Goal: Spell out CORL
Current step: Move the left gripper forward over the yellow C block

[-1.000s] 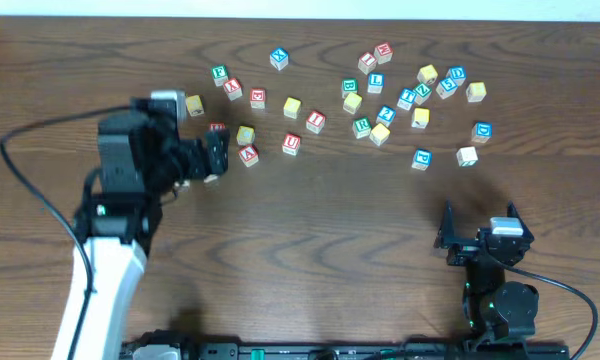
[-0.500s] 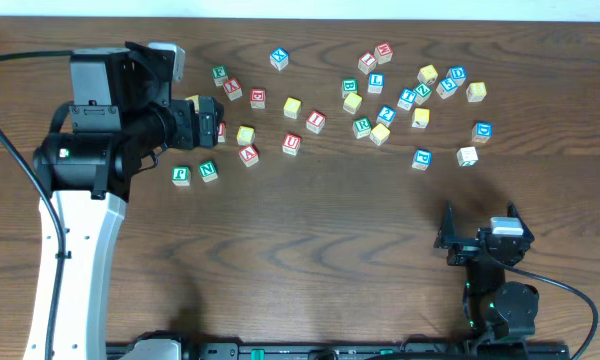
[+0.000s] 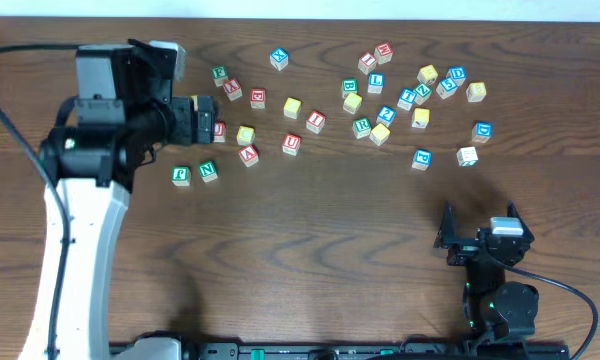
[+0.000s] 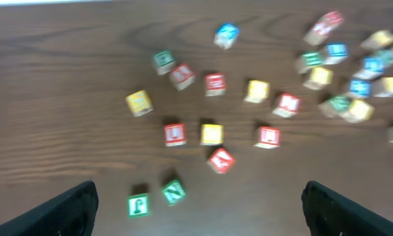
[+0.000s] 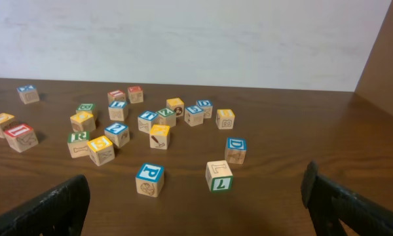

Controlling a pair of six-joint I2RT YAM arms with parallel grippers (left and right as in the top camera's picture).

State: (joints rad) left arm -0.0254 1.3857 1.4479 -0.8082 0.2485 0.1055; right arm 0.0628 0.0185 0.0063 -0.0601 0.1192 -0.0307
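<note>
— Where are your letters?
— In the scatter on the right arm's side of the tabletop (image 3: 310, 230). You have the green R cube (image 3: 361, 127), the blue L cube (image 3: 377, 82) further back, a yellow-faced cube (image 3: 352, 102) between them, and a second yellow cube (image 3: 380, 134) just beside the R. The yellow letters can't be read.
— How will they handle?
— Probably light, rigid wood with smooth faces. Pinch two opposite flat sides squarely, never the corners.
— And your tools?
— Your left tool (image 4: 198, 200) and right tool (image 3: 479, 222) both gape wide, holding nothing.
</note>
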